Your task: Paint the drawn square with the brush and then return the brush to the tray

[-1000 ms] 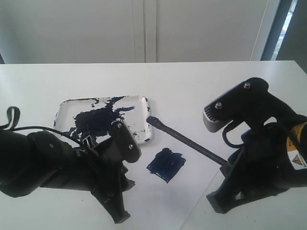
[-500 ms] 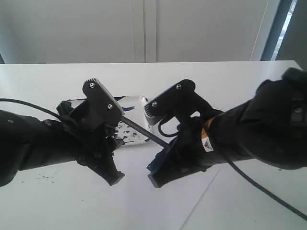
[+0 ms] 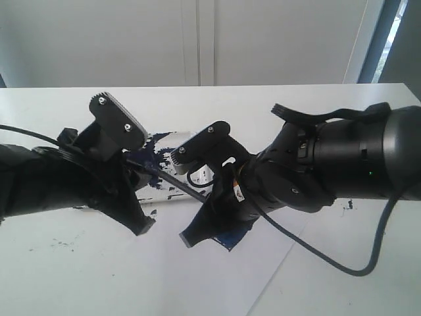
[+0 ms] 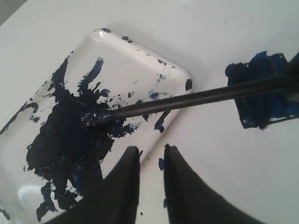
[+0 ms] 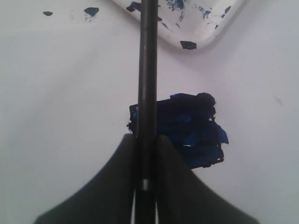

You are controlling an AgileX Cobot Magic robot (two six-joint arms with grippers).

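Right gripper (image 5: 146, 137) was clamped on the brush (image 5: 148, 70), tip over the tray's (image 4: 140, 65) dark blotch. Left gripper (image 4: 150, 150) hung beside the tray, slightly parted, empty. Drawn square (image 5: 191, 130) lay blue near the tray's corner.

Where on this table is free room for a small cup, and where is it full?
Free: the table strip behind the tray, and the near edge before the left arm and right arm. Crowded: the middle: the brush, the drawn square, the left end effector, the right end effector.
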